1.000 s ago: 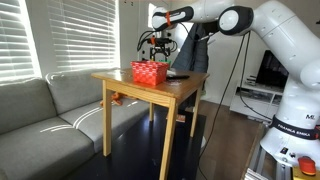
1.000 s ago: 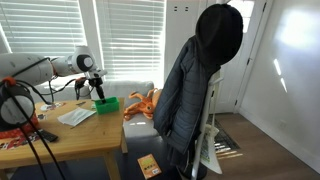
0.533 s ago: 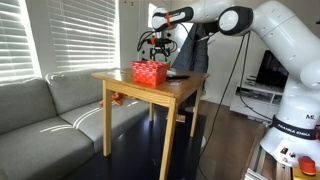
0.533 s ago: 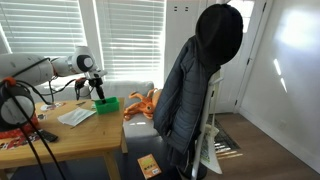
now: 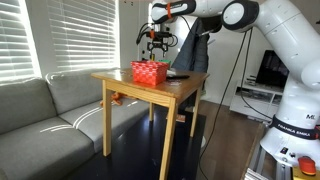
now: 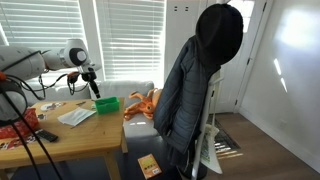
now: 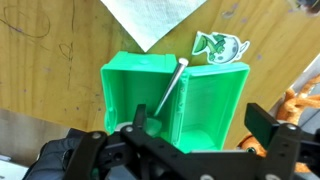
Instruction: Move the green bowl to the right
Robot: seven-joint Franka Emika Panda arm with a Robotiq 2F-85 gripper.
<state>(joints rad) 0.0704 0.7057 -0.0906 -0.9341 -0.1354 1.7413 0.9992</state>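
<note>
Green bowl (image 7: 178,100), a boxy container here, sits below the gripper (image 7: 190,135), fingers spread and empty. Risk: descending off-centre, a finger strikes the rim and tips it.

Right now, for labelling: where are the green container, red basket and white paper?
green container (image 7: 215,100), wrist view, right compartment floor
red basket (image 5: 150,74), an exterior view, front wall
white paper (image 7: 150,18), wrist view, middle of sheet

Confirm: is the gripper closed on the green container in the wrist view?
No, the gripper hangs open above the green container, its fingers apart and not touching it.
</note>
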